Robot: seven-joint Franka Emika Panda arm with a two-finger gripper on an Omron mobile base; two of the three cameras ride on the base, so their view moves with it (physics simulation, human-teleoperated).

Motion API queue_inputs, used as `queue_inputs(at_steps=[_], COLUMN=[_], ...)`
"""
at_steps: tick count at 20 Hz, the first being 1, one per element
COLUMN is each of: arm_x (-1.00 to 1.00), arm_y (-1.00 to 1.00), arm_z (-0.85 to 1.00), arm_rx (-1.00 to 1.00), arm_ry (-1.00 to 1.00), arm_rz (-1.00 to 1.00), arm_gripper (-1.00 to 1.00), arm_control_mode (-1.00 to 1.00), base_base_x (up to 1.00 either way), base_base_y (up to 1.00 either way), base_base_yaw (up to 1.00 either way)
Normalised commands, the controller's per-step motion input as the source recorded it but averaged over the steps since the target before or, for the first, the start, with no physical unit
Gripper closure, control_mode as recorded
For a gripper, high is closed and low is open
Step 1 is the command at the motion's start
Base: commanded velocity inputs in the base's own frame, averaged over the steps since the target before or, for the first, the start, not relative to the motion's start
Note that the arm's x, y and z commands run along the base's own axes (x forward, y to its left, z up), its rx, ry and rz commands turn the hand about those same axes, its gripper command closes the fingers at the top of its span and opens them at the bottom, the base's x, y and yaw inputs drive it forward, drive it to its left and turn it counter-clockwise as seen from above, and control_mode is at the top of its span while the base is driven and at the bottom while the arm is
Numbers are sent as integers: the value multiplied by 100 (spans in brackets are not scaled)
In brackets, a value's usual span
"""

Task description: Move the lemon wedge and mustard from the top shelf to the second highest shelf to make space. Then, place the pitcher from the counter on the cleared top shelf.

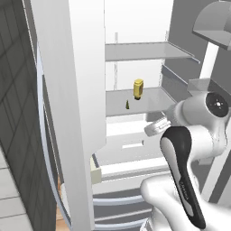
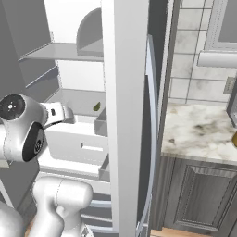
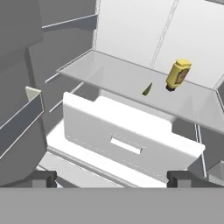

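The yellow mustard (image 1: 138,88) (image 3: 178,74) and the tiny olive lemon wedge (image 1: 127,105) (image 2: 96,107) (image 3: 147,89) stand side by side on the lower of two grey fridge plates, the second highest shelf (image 1: 153,100) (image 3: 109,76). Above it, the top shelf (image 1: 144,50) (image 2: 60,52) is bare. My gripper (image 1: 155,126) (image 2: 65,113) (image 3: 113,178) is open and holds nothing. It hovers in front of the fridge at drawer height, below and short of both items. The counter (image 2: 199,125) lies to the right. I cannot make out the pitcher.
A white drawer (image 3: 127,131) with a slot handle juts out under the lower shelf. Open fridge doors (image 1: 67,90) (image 2: 125,115) flank the opening, with a grey door bin (image 3: 17,122) on the left. A yellowish-brown sliver (image 2: 234,139) shows at the counter's right edge.
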Motion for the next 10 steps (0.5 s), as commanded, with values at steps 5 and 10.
queue_inputs(at_steps=[5,10], arm_x=[-33,-10], arm_y=[0,0], arm_z=[0,0], arm_rx=[0,0], arm_ry=[0,0], arm_rz=[-1,-8], arm_gripper=[-100,-100], arm_control_mode=[-100,-100], base_base_x=[0,0], base_base_y=[0,0], base_base_yaw=[0,0])
